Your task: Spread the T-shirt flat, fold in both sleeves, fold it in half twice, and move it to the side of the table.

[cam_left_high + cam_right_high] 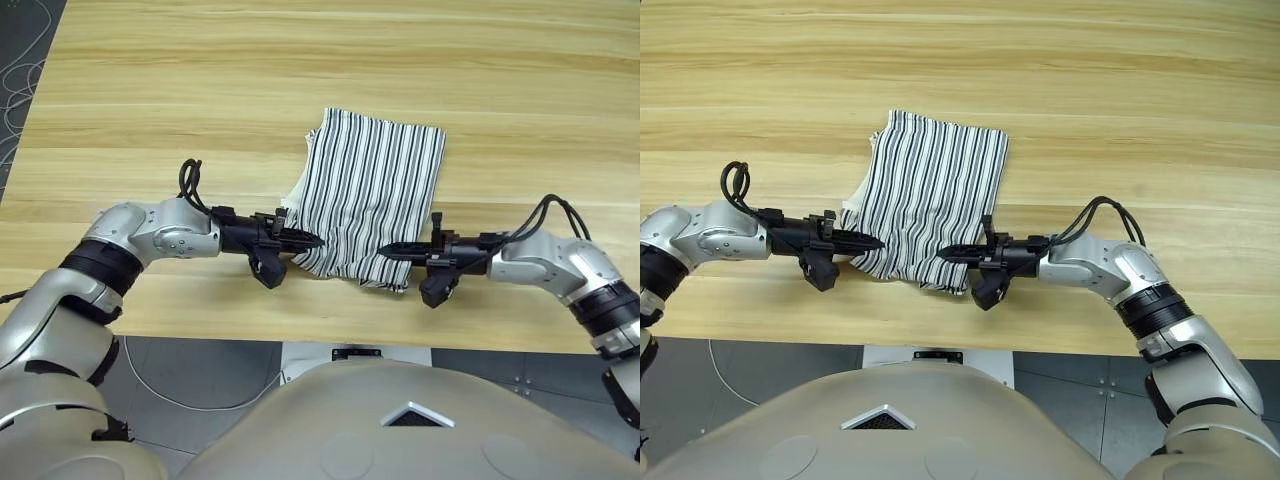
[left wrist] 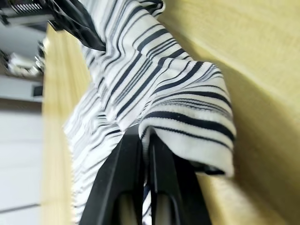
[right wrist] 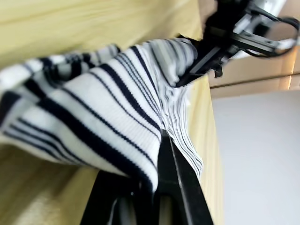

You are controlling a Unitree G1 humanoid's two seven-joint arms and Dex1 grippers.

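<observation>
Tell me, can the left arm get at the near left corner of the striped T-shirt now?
Yes, it seems so: the left gripper is at that corner of the T-shirt, its fingers shut on the cloth, and nothing on the table stands between.

The shiny silver arms [image 1: 150, 235] have black rings, curly black cables [image 1: 190, 180], a thin black left claw [image 1: 308, 240] and right claw [image 1: 392, 252].

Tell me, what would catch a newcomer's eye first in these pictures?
A black-and-white striped T-shirt, folded into a small rectangle, lies near the front edge of a pale wooden table. Two slim black jaws, one reaching in from each side, are pinched shut on its near corners.
</observation>
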